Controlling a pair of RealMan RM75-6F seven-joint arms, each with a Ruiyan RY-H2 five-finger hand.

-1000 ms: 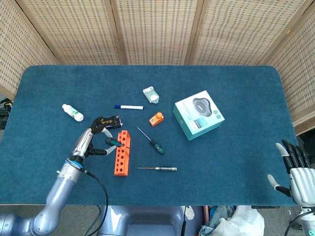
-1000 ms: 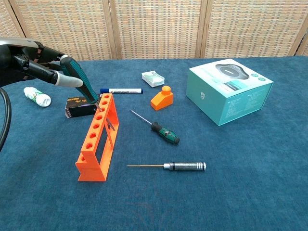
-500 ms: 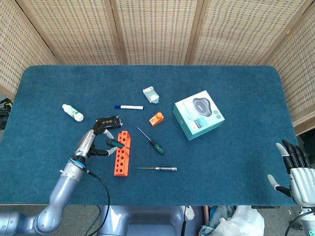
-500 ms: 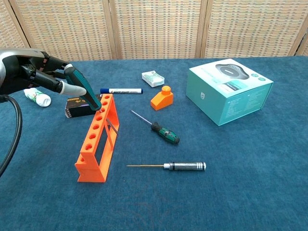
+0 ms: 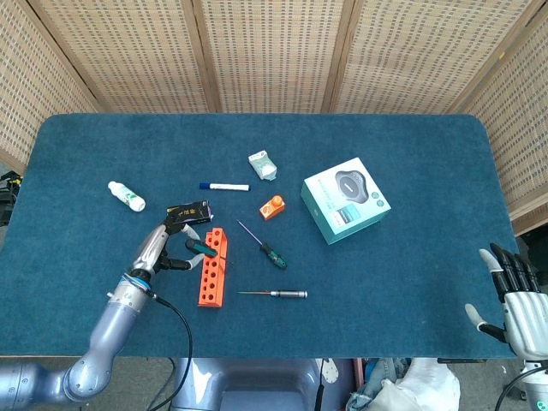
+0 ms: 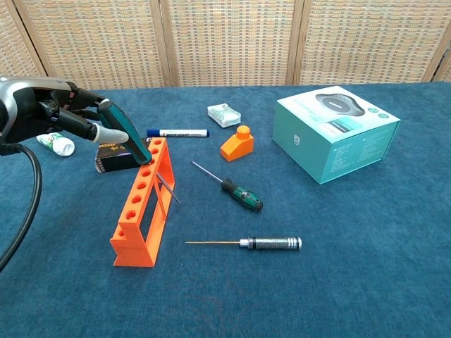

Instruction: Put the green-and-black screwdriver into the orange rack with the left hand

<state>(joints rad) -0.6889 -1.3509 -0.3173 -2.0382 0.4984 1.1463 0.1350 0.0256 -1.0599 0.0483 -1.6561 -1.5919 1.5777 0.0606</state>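
Nearly done: the left hand (image 6: 49, 116) grips the green-and-black screwdriver (image 6: 125, 141), its shaft slanting through the third hole from the far end of the orange plastic rack (image 6: 143, 204) near the surface's left front. Letting go remains.

A black box (image 6: 113, 156) and marker (image 6: 176, 132) crowd the orange rack's (image 6: 143, 204) far end; its near end stands open.

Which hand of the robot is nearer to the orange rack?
The left hand: it is just left of the orange rack, at its far end. The right hand is far away, at the table's near right edge.
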